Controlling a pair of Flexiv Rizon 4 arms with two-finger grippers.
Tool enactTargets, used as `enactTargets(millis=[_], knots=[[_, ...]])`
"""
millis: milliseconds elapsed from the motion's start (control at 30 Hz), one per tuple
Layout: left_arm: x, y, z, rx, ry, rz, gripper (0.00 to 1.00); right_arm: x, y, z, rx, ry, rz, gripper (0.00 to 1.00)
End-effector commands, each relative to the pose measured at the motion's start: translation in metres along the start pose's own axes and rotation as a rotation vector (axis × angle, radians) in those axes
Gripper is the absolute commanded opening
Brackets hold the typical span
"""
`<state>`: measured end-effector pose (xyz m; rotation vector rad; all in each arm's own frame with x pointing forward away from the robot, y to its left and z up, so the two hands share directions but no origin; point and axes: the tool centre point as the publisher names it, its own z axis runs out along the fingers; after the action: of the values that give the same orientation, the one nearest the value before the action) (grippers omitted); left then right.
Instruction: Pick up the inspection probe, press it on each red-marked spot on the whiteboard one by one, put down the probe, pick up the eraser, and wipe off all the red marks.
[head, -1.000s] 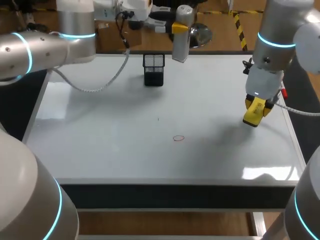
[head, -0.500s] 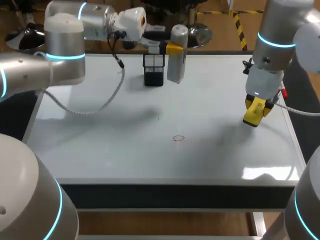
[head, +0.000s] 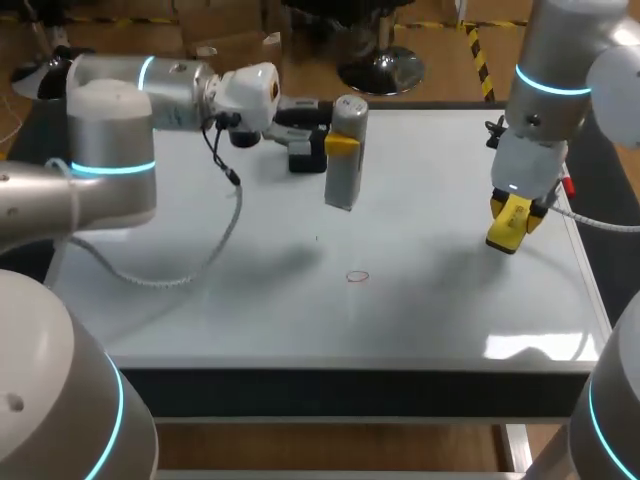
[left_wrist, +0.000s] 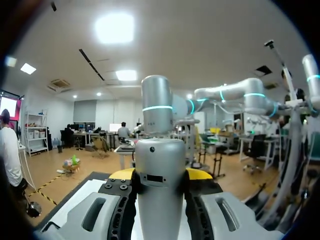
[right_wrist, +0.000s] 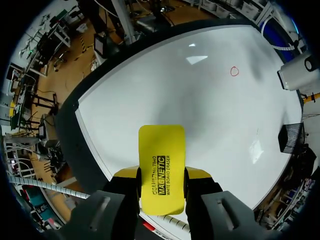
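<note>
The inspection probe (head: 345, 150), a grey cylinder, hangs upright over the back half of the whiteboard (head: 200, 290), and my left gripper (head: 338, 146) is shut on it. In the left wrist view the probe (left_wrist: 160, 180) fills the gap between the yellow fingertips (left_wrist: 121, 174). One red circle mark (head: 357, 276) is drawn near the board's middle, in front of the probe. My right gripper (head: 510, 222) hovers over the board's right side, shut on the yellow eraser (head: 507, 226). The right wrist view shows the eraser (right_wrist: 161, 160) between the fingers, with the red mark (right_wrist: 234, 71) and the probe (right_wrist: 298, 75) far ahead.
A black mesh holder (head: 300, 158) stands at the back of the board, partly hidden behind my left gripper; it also shows in the right wrist view (right_wrist: 291, 137). A tiny dark speck (head: 317, 238) lies behind the red mark. A small red thing (head: 568, 186) sits at the right edge.
My left arm has carried the probe from the board's back edge forward and down, past the black holder, toward the red mark. The right arm with the eraser has stayed still.
</note>
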<state>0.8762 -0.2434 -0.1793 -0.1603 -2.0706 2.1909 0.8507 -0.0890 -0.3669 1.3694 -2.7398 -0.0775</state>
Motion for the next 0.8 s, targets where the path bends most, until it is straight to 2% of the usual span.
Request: enactTargets(millis=[33,367,800], knots=[[0.013,0.005,0.0,0.007,-0.234,-0.008,0.0,0.001,0.0,0.0,0.002,0.001,-0.002,0.0],[0.025,0.029,0.006,0.014,-0.252,-0.04,0.0,0.001,0.0,0.0,0.002,0.001,-0.002,0.0],[0.032,0.053,0.02,0.015,-0.273,-0.068,0.0,0.001,0.0,0.0,0.002,0.001,-0.002,0.0]])
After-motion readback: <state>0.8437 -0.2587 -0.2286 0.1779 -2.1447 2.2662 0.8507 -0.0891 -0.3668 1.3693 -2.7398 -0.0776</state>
